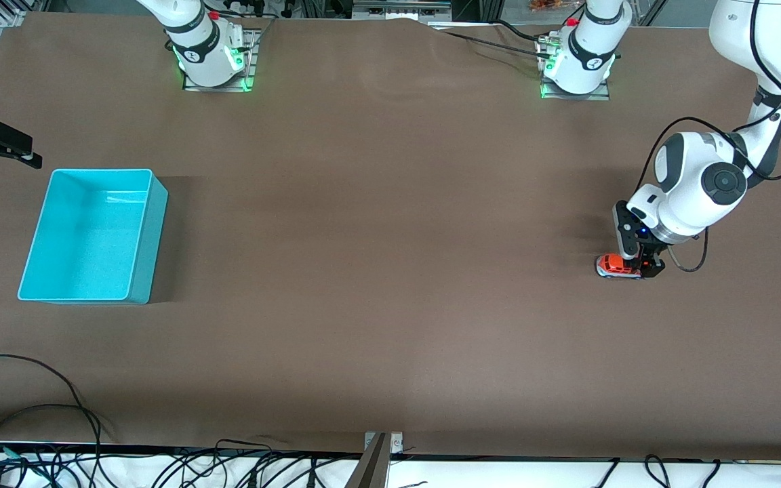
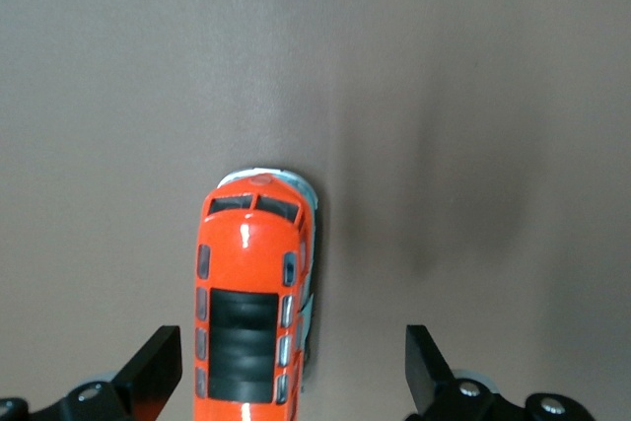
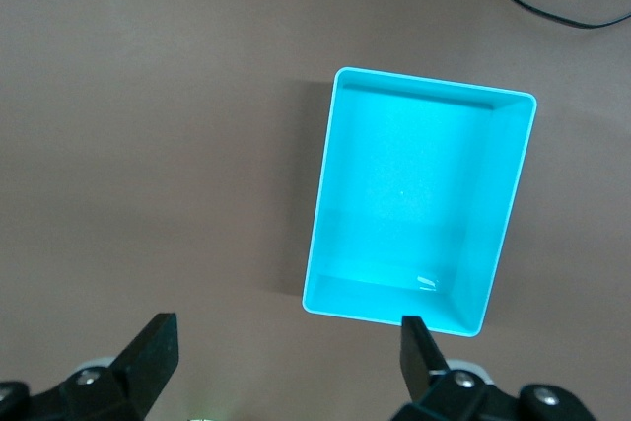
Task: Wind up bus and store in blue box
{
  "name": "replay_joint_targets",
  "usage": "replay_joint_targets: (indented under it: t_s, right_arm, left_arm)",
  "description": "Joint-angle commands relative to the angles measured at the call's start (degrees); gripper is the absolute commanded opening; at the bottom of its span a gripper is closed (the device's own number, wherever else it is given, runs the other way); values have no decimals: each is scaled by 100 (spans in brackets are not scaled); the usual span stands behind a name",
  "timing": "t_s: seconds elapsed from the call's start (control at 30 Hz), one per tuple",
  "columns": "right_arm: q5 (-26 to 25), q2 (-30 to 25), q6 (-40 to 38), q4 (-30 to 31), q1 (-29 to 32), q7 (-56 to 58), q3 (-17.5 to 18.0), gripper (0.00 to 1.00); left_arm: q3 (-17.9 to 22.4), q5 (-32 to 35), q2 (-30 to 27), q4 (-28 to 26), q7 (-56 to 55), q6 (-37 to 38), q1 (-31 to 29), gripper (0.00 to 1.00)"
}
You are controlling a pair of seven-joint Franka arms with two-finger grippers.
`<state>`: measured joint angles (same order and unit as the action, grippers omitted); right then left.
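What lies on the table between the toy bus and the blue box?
Nothing: in the front view only bare brown table surface separates the small orange-red toy bus, under the open left gripper, from the empty turquoise plastic box.

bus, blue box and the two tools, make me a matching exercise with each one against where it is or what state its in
Things:
1. bus
2. blue box
3. left tool
4. right tool

Places or states:
A. open, high over the blue box
B. open, low over the table above the bus, not yet around it
C. on the table toward the right arm's end, nothing in it
D. on the table toward the left arm's end, on its wheels

Pairs: 1-D, 2-C, 3-B, 4-A
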<state>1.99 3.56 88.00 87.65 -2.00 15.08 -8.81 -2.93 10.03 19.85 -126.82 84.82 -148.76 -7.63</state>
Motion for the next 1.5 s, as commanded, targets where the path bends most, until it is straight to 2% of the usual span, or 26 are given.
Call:
replay_joint_targets:
  t_s: [0.0,0.27,0.4,0.5,0.7,0.9,1.03,1.47]
  right_arm:
    - [56,30,-108,-116,-11,-66,2,100]
    - [56,30,-108,-116,-11,-57,2,100]
    - [56,30,-108,-116,-11,-57,2,100]
    - [56,30,-108,-116,-11,-57,2,100]
    - [56,30,-108,-116,-11,-57,2,100]
    - [56,30,-108,-116,-11,-57,2,100]
    - [56,30,-108,-116,-11,-57,2,100]
    - [56,30,-108,-116,-11,-57,2,100]
  left_arm:
    - [-24,227,124,16,149,-337,-134,100]
    - [-24,227,458,60,149,-918,-265,100]
    - [-24,236,564,148,149,-971,-257,93]
    - [-24,245,573,148,149,-980,-230,79]
    - [-24,245,651,148,158,-1076,-230,69]
    - [-32,245,661,140,281,-1147,-230,44]
    - [-32,245,652,140,307,-1155,-248,33]
    - [-41,236,792,122,307,-1155,-265,31]
